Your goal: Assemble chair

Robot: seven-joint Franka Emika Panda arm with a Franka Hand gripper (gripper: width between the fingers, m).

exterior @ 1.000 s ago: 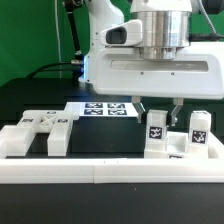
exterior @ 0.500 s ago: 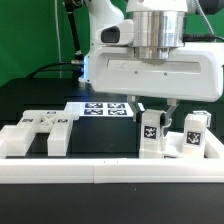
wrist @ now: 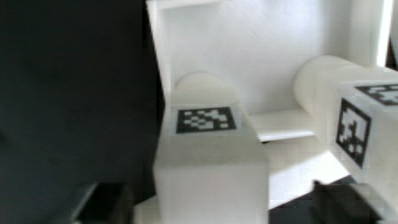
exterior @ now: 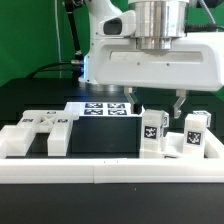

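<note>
Hovering with my fingers (exterior: 179,104) spread apart and gripping nothing, just above a chair part.

Below the gap between my fingers stands a white upright plastic chair block (exterior: 152,131) with a black-and-white square tag on its face. The wrist view shows bare space on each side between this block (wrist: 210,160) and my dark fingertips, so I am not touching it. Past my finger on the exterior view's right stands a second white tagged plastic block (exterior: 195,132), close to the first; I cannot tell whether the two touch. Well away from my fingers, toward the exterior view's left, white notched plastic chair bars (exterior: 40,132) lie flat on the black tabletop (exterior: 100,135). Behind my fingers lies the flat white marker board (exterior: 103,108), and in front of them runs a long plain white border rail (exterior: 110,172).
</note>
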